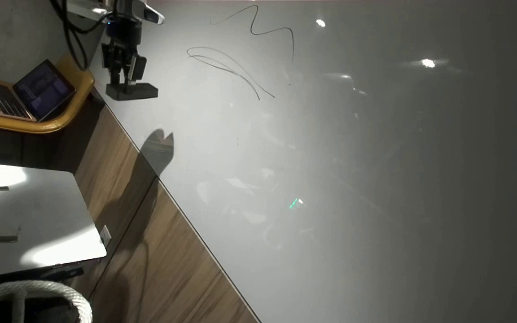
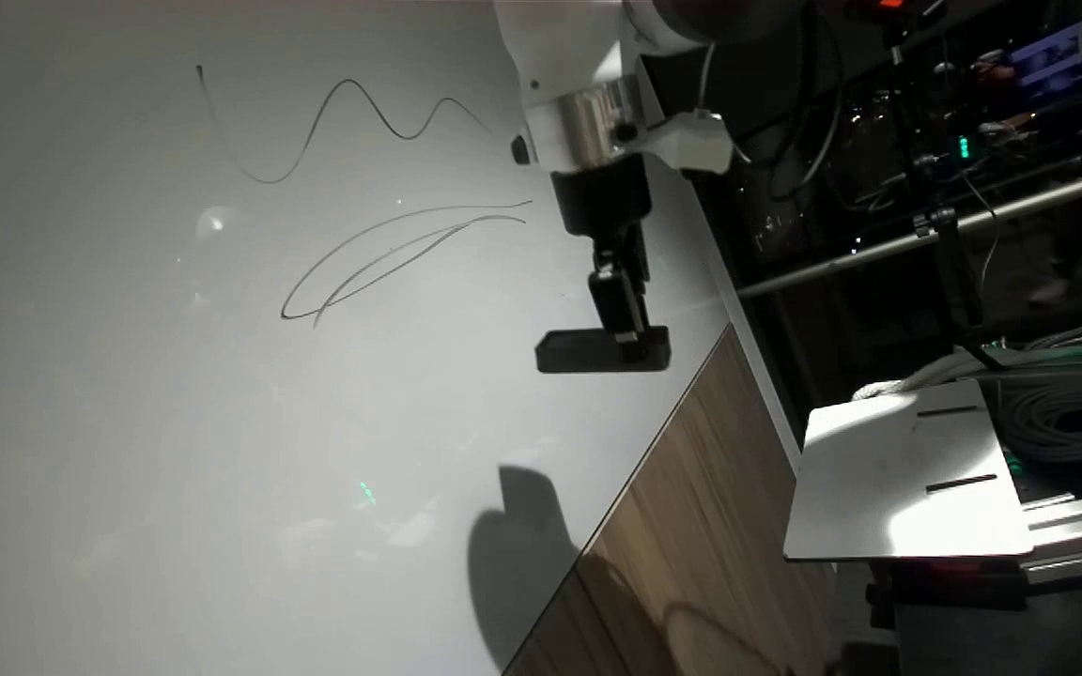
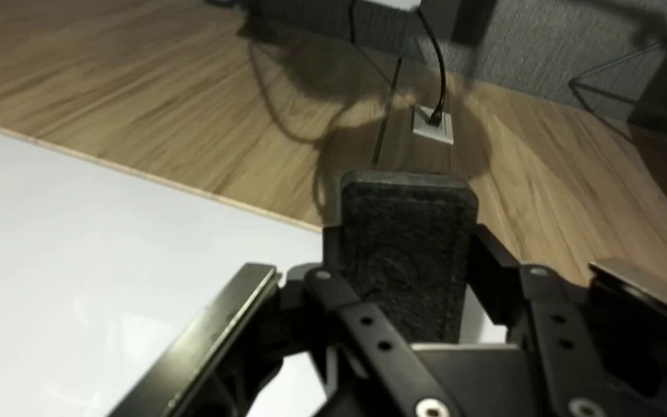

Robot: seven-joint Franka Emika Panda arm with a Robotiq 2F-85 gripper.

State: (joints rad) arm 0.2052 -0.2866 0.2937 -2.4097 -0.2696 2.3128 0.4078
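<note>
One arm (image 2: 588, 117) points downward near the white surface (image 2: 128, 404), its pincer (image 3: 407, 260) pinching a dark block (image 2: 577, 351).

That rectangular block (image 2: 597, 352) is charcoal black, like the two-fingered tool (image 3: 409, 260); the glossy board (image 1: 352, 148) before me is whitish with thin dark curving lines (image 2: 452, 229), the wooden panelling (image 1: 177, 251) brown with streaky darker grain.

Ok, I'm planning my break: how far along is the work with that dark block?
Only the grasp looks done: the gripper has the dark block clamped. In hand: the block is held off the white board, its shadow lying apart. Left, most likely: wiping, since the wavy line and the looped line both plainly show.
</note>
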